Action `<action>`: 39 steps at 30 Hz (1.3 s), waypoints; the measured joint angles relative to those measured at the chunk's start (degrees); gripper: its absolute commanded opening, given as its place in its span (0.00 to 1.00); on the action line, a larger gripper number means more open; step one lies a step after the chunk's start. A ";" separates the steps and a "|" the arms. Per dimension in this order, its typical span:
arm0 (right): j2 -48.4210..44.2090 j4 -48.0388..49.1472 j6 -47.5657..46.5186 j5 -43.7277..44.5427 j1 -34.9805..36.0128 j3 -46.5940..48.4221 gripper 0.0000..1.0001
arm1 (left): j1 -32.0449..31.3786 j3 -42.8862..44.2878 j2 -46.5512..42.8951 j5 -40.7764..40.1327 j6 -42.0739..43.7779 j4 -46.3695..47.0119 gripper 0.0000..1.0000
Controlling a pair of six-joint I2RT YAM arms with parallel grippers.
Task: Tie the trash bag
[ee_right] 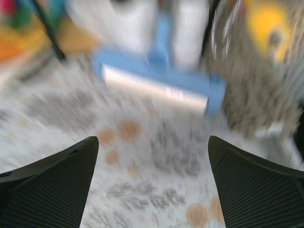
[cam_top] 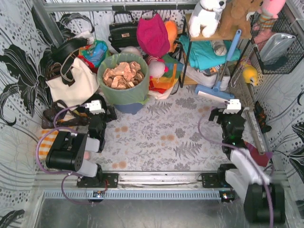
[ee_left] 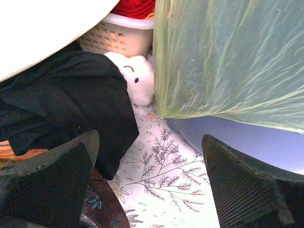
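Trash bag (cam_top: pixel 118 91), pale green and see-through, sits in a round blue-grey bin (cam_top: pixel 129 108) at about 11 o'clock from the middle of the flower-patterned table (cam_top: pixel 161 137). Its mouth stands wide and untied, and its edge is folded down over the bin's rim. Crumpled tan paper (cam_top: pixel 122 75) fills it to the top. A white tote bag (cam_top: pixel 71 85) with dark straps leans just beside the bin at its 9 o'clock.

The left gripper (cam_top: pixel 108 114) hovers low near the bin's foot, at roughly 7 o'clock from it, with its jaws spread wide and nothing between them. The left wrist camera shows the same gripper (ee_left: pixel 149 142) facing the bag's hanging skirt (ee_left: pixel 228 61) at 1 o'clock, with the bin's bare wall (ee_left: pixel 237 142) just under it. A small white plush toy (ee_left: pixel 135 78) with a stitched face lies at 12 o'clock, touching the bag. A pale basket (ee_left: pixel 118 35) stands behind the toy, and dark cloth (ee_left: pixel 61 104) lies at 10 o'clock.

The right gripper (cam_top: pixel 216 115) moves fast at 2 o'clock above the table, well apart from the bag. Its jaws are also fully spread and empty. The right wrist camera, badly blurred, shows the right gripper (ee_right: pixel 152 142) above the patterned cloth, with a blue mop head (ee_right: pixel 161 83) lying at 12 o'clock.
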 measured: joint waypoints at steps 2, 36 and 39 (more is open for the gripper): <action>-17.29 -2.93 -0.24 -4.04 -0.09 -2.75 0.97 | 0.09 0.02 0.02 0.76 0.00 -0.04 0.98; -29.29 -43.21 -97.90 -81.33 -6.34 -12.83 0.97 | 0.48 0.20 0.11 2.75 -0.02 -0.09 0.98; -27.21 -42.42 -96.21 -82.47 -6.38 -13.44 0.97 | 0.48 0.20 0.11 2.75 -0.02 -0.09 0.98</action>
